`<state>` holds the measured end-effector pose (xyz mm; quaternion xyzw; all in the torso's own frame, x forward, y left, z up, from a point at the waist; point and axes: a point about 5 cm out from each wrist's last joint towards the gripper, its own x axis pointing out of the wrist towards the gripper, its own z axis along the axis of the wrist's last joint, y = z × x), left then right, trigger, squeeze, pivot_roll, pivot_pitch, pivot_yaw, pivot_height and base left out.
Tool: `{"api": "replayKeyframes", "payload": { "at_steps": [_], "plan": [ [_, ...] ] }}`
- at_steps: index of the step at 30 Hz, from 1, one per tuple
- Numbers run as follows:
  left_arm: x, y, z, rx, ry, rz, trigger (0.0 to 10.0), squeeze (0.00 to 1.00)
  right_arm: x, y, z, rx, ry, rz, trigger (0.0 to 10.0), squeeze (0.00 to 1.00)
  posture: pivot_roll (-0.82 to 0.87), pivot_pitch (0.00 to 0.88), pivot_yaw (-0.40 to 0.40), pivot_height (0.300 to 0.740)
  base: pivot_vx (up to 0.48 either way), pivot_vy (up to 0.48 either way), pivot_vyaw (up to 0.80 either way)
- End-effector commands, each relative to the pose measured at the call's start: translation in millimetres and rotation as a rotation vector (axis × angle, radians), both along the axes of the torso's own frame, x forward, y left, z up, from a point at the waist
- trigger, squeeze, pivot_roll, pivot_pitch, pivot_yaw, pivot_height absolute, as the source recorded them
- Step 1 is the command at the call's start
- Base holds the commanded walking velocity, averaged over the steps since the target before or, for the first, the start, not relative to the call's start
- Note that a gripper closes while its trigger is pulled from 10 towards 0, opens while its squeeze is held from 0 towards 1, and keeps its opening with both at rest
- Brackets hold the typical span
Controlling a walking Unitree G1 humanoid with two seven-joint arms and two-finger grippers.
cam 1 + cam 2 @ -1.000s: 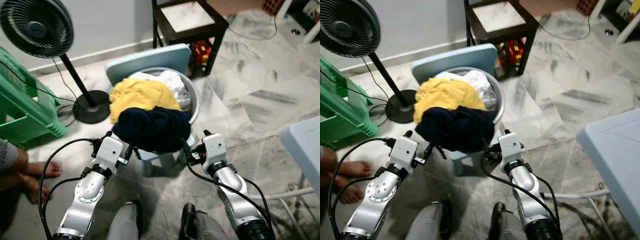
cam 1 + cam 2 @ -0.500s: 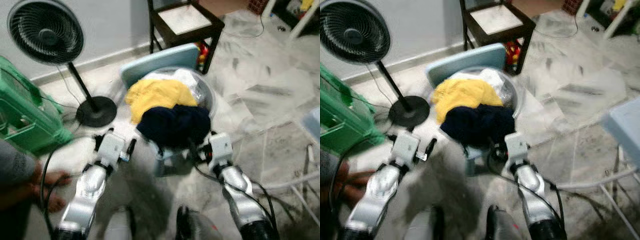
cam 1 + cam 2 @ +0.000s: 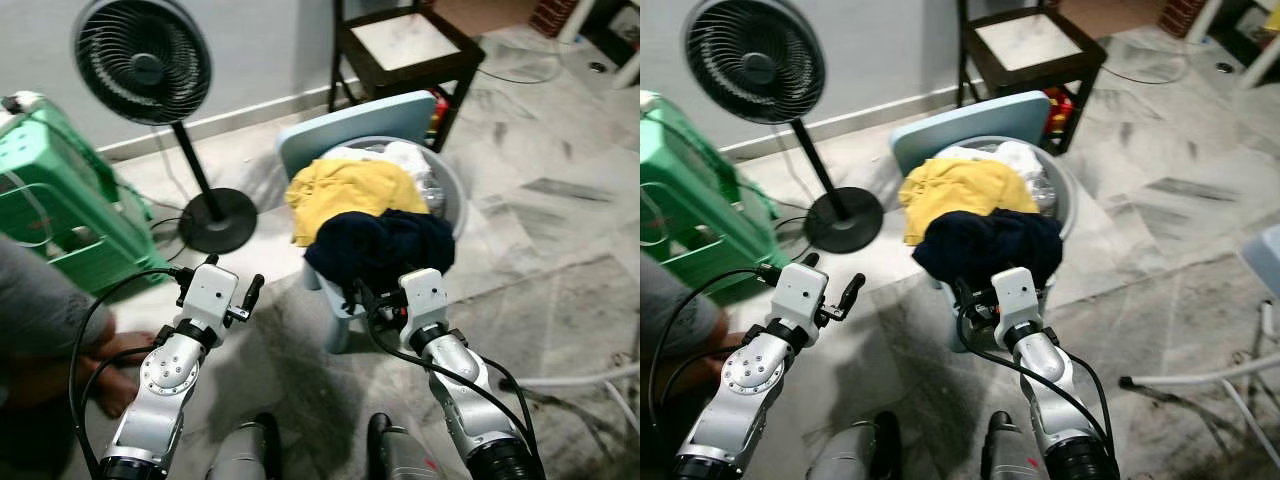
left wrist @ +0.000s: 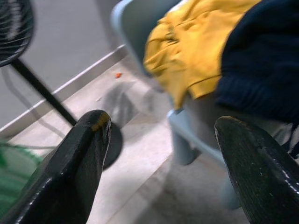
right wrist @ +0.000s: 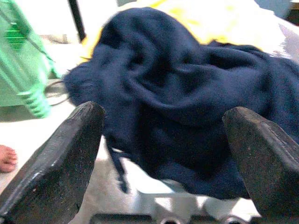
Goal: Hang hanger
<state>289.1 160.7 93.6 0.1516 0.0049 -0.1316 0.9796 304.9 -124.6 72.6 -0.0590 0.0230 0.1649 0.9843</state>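
At the far left, well left of the basin, a person's bare foot (image 3: 118, 385) rests on the marbled stone floor (image 3: 560, 220), and beyond it stands one green slatted plastic crate (image 3: 60, 215). One black pedestal fan (image 3: 140, 58) with a round wire cage rises on a thin pole from a flat disc base, between the crate and the basin.

The left gripper (image 4: 159, 154) hangs low, left of the basin and short of it; its two blunt, rubbery black fingers (image 4: 74, 172) are spread wide with nothing between them.

One round grey basin (image 3: 455, 195) sits on a pale blue plastic chair (image 3: 350, 125). It is heaped with three soft, crumpled pieces of laundry: a yellow garment (image 3: 345, 192) on the left, a dark navy garment (image 3: 385, 248) slumped over the near rim, and something white (image 3: 405, 157) at the back. No hanger can be made out among them.

The right gripper (image 5: 163, 149) is just in front of the navy garment at the basin's near edge, fingers held wide apart and gripping nothing; the cloth lies beyond the tips.

Behind the basin stands one dark wooden stool (image 3: 405, 45) with a pale top, and a red object (image 3: 437, 105) lies under it.
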Motion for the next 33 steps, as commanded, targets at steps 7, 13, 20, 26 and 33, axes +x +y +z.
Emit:
{"api": "replayKeyframes", "payload": {
  "at_steps": [7,13,20,26,33],
  "plan": [
    [-3.7,0.3,-2.7,-0.063,0.037,-0.055,10.0,0.0,-3.7,-2.1,-7.2,0.004,0.027,-0.008,10.0,0.0,0.1,0.279,0.009,0.74,0.0,0.0,-0.18],
    [-5.6,-2.2,-1.7,-0.086,0.039,-0.093,10.0,0.0,-4.3,-2.4,-8.6,0.005,0.033,-0.012,10.0,0.0,0.1,0.281,0.01,0.74,0.042,0.0,-0.1],
    [-7.7,-3.1,-1.6,-0.099,0.044,-0.112,10.0,0.0,-5.0,-1.4,-9.8,0.004,0.037,-0.009,10.0,0.0,0.1,0.285,0.013,0.74,0.3,0.0,-0.66],
    [-8.1,-1.3,-1.7,-0.091,0.044,-0.106,10.0,0.0,-4.8,0.0,-9.7,0.006,0.038,-0.007,10.0,0.0,0.1,0.286,0.012,0.74,0.205,0.0,0.0],
    [-9.0,1.1,-1.8,-0.074,0.043,-0.118,10.0,0.0,-4.6,-0.6,-10.7,0.007,0.04,-0.011,10.0,0.0,0.1,0.286,0.018,0.74,0.0,0.0,0.0]
  ]
}}
